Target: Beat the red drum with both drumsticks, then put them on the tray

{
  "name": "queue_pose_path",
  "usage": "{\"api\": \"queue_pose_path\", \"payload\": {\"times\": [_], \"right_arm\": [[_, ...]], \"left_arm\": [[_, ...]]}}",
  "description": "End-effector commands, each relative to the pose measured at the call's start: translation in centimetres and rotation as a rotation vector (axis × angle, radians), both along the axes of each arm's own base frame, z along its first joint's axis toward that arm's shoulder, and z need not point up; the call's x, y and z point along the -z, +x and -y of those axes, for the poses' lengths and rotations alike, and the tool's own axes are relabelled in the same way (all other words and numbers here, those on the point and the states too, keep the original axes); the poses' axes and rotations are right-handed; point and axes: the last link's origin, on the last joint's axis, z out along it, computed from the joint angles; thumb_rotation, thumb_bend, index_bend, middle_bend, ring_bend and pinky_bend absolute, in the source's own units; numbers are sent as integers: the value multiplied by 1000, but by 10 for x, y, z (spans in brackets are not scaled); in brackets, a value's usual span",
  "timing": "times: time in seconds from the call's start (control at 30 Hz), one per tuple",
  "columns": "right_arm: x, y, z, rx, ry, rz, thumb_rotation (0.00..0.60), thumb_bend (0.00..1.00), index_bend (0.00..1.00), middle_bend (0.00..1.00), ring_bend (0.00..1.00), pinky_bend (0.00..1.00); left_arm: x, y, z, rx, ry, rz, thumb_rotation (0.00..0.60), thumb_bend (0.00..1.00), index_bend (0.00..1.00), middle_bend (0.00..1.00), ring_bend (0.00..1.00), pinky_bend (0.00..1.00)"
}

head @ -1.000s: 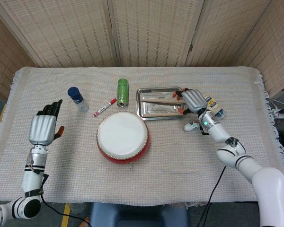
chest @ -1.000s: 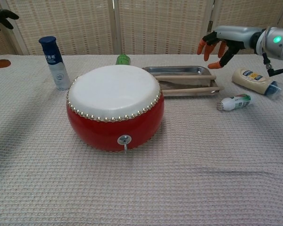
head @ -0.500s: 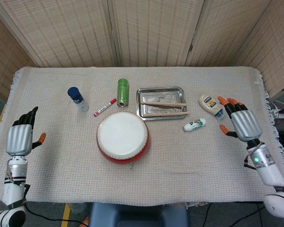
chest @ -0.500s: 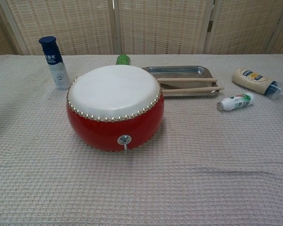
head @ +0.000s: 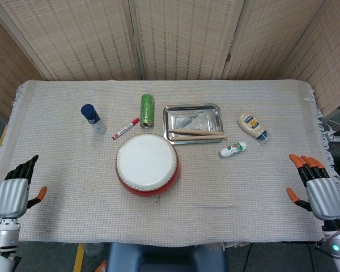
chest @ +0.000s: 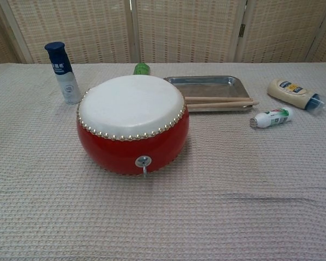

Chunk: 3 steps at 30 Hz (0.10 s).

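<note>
Currently, head view: left robot hand [head: 11, 195] and right robot hand [head: 320, 192] sit at the near tabletop [head: 243, 181] corners, fingers spread, holding nothing. Both drumsticks [head: 195, 134] lie side by side along the near edge of the tray [head: 192, 113], just behind the red drum [head: 147, 164]. Chest view: no robot hand visible. Drumsticks [chest: 220, 102] rest across the tray's [chest: 206, 84] front rim, tips poking past its right end; red drum [chest: 132, 124] sits in front, centre.

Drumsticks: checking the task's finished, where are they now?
Both drumsticks lie side by side along the near edge of the metal tray, just behind the red drum, right of centre in head view.
</note>
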Motion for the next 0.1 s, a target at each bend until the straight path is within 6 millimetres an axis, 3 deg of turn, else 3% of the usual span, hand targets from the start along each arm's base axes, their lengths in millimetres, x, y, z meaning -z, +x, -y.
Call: {"api": "queue_pose_path", "payload": {"times": [0.03,0.1], "right_arm": [[2,-2,-12,32,-23,1,600,246,0,121,0,134],[1,-3,-14,49,-28,16,600,245,0,120,0,133]], "left_arm": [[3,1,8,3,2,3,600,329,66,169,178,271],[5,2,11,6,2,10,600,329,66,169,178,270]]}}
